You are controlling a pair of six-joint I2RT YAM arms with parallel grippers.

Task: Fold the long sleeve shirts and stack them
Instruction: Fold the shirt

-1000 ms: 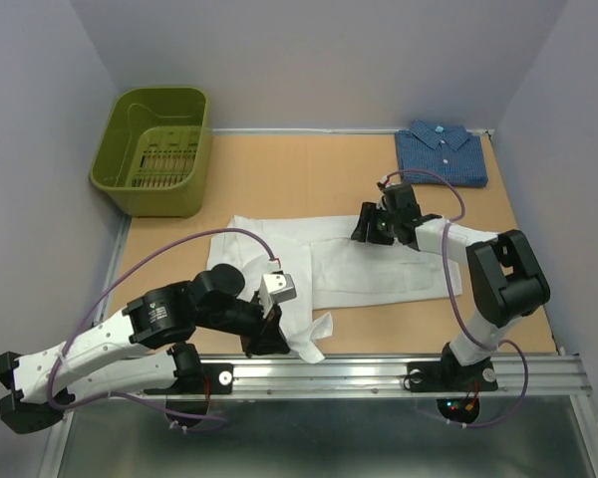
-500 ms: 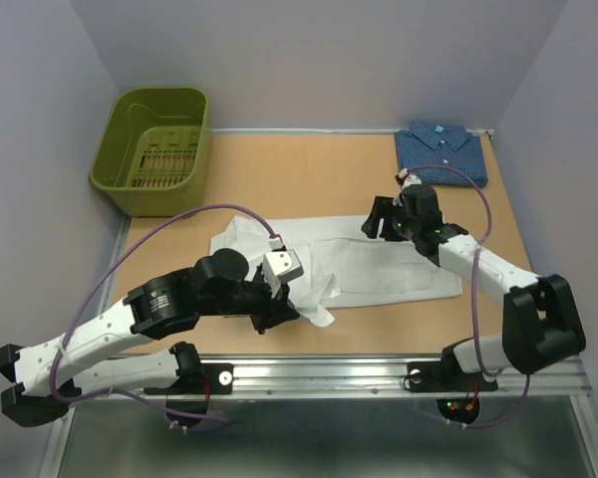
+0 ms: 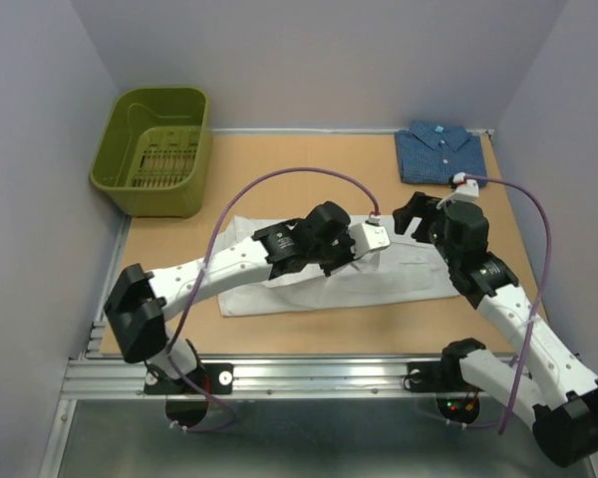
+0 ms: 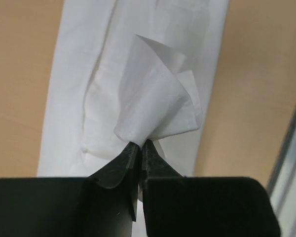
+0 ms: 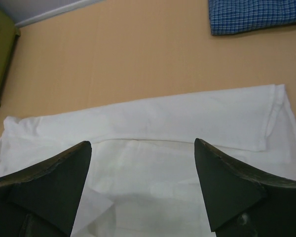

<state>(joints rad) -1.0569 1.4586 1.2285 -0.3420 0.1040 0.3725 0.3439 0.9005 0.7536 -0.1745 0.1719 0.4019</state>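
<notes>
The white long sleeve shirt point(image 3: 419, 274) lies flat across the middle of the table, partly folded into a long band. My left gripper point(image 3: 351, 265) hangs over its middle, shut on a bunched flap of the white cloth point(image 4: 158, 108) that rises from its fingertips point(image 4: 133, 150). Over the shirt's right part, my right gripper point(image 3: 416, 219) is open with nothing between its fingers point(image 5: 71, 170); white cloth point(image 5: 177, 123) shows below them. The dark blue shirt point(image 3: 441, 152) lies folded at the back right, also seen in the right wrist view point(image 5: 256, 15).
A green plastic basket point(image 3: 154, 149) stands at the back left corner. Bare tan table point(image 3: 299, 169) stretches between basket and blue shirt. A metal rail point(image 3: 329, 373) runs along the near edge. Purple cables loop above both arms.
My left gripper has carried the white flap from the near left edge rightward over the shirt. The right gripper opened wide, rose and drew back to the right.
</notes>
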